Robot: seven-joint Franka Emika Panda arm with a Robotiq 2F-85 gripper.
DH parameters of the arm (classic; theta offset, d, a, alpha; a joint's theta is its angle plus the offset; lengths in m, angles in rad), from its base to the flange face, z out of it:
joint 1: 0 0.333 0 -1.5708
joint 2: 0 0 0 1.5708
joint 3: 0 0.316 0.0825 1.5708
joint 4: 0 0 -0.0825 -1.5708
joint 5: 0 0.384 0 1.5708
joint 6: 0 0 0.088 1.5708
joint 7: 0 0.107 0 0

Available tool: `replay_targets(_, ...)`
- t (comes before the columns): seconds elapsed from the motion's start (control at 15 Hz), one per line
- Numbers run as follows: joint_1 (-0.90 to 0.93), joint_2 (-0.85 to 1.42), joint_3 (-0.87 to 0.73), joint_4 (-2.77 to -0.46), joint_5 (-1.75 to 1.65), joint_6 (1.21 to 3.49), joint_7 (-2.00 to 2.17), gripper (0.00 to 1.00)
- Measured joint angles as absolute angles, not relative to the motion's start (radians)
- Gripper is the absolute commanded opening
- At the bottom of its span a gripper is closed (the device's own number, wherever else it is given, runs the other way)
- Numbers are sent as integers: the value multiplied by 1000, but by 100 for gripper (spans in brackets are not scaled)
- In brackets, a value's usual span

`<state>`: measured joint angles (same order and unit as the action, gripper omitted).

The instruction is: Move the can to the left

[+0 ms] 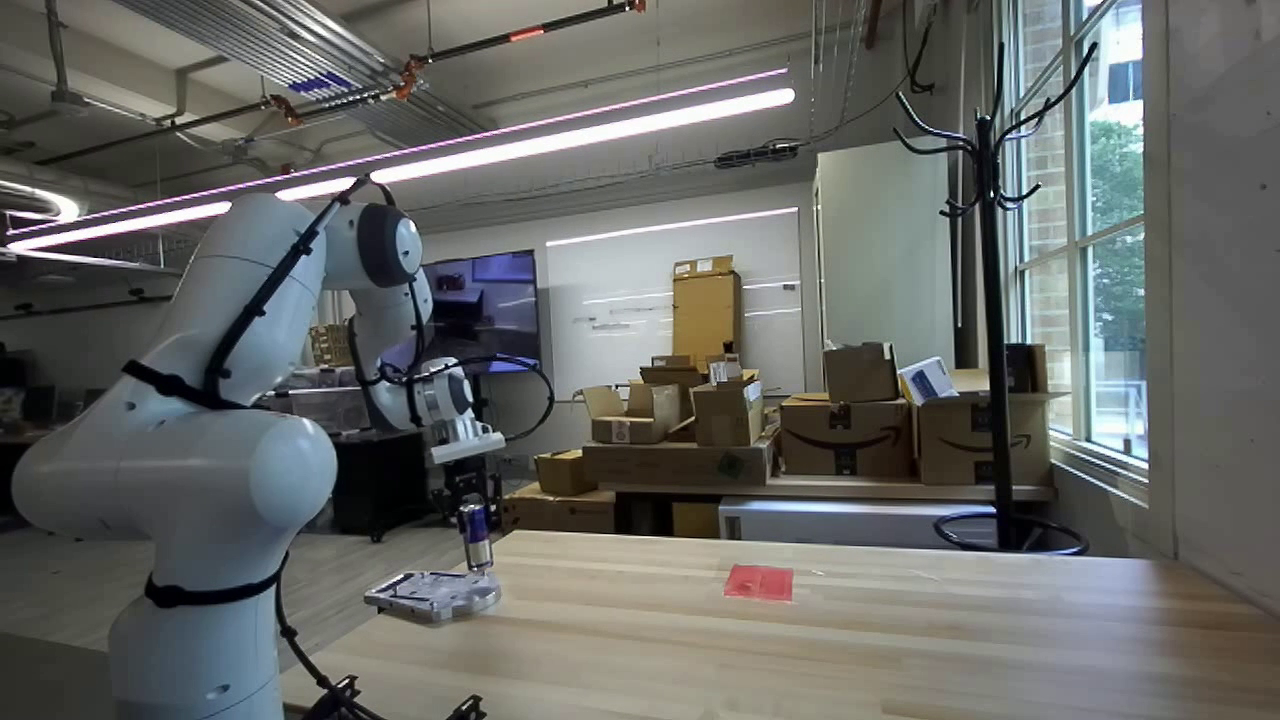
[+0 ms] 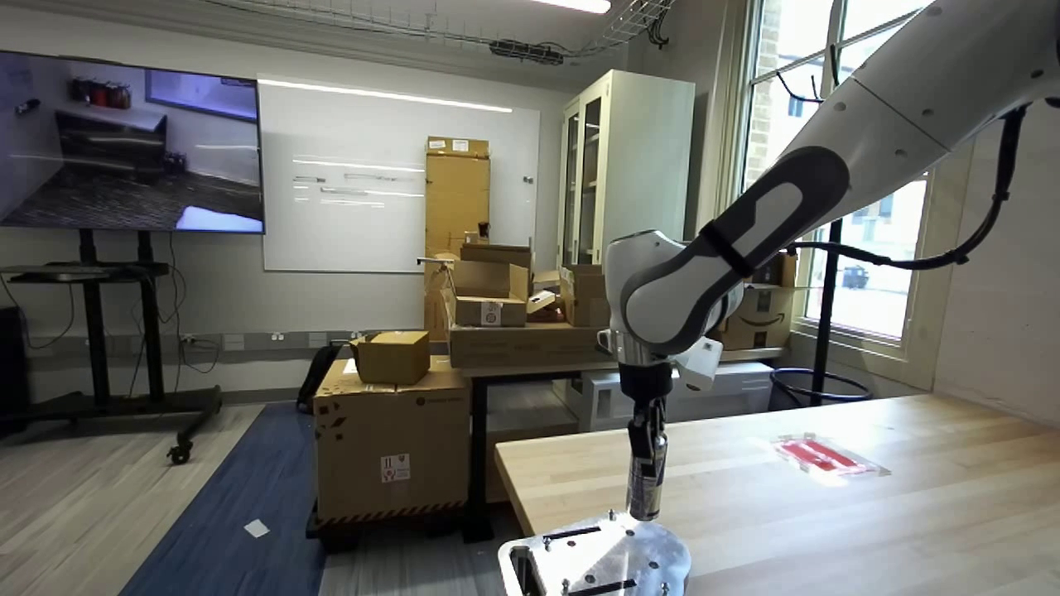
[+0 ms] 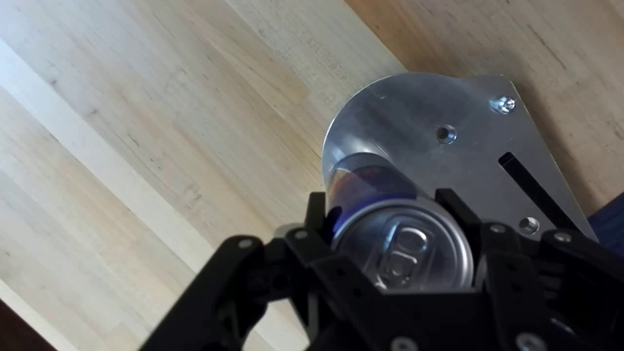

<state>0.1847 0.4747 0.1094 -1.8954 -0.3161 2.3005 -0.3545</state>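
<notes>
Grasp is complete, gripper (image 3: 384,214) clamping can (image 1: 477,540) at edge of metal plate (image 3: 458,168); leftward travel unconfirmed, release judged outstanding.

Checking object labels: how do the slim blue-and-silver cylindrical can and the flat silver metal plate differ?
The can is a slim cylinder; the metal plate is flat and broad, with a rounded end. The can has blue-purple colouring; the metal plate is silver, broken by holes and dark slots. The can is gripped in the black claw; the metal plate is not. Both show shiny silver surfaces.
</notes>
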Motion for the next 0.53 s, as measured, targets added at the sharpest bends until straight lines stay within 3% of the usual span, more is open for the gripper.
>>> replay_targets(0.53,254,456,115,-2033,-381,2433,-258,33)
